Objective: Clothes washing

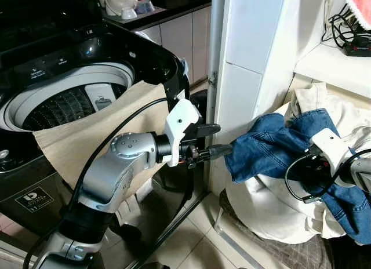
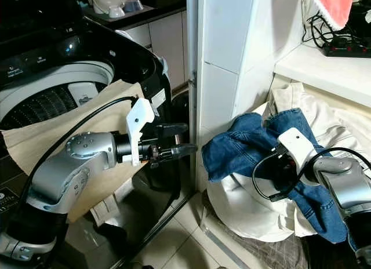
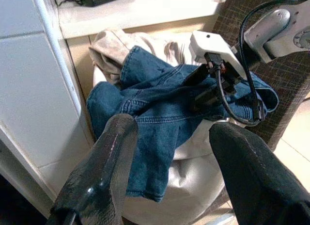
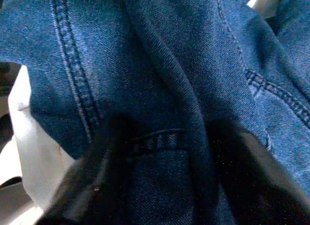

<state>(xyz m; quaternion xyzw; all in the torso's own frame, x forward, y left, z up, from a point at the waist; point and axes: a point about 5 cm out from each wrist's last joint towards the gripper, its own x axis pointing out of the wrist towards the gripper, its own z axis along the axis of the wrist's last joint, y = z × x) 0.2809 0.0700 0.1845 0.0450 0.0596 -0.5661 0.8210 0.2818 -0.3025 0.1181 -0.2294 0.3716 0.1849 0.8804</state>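
The blue jeans (image 1: 272,144) lie bunched on top of a heap of white and cream laundry (image 2: 255,214) piled against the white wall (image 1: 249,43), under a shelf (image 1: 333,63). Your right gripper (image 4: 169,186) is pressed into the denim, one finger on either side of a raised fold; you can see cloth between them, though whether they have actually clamped it cannot be told. Your left gripper (image 1: 214,140) hangs in the air just beside the jeans' near edge, its two fingers spread apart and holding nothing, pointing toward the pile. To your left stands the top-loading washing machine (image 1: 75,66), lid up and drum exposed, with a beige cloth (image 1: 87,135) draped over its front rim. A black power strip (image 2: 348,47) and cables rest on the shelf.
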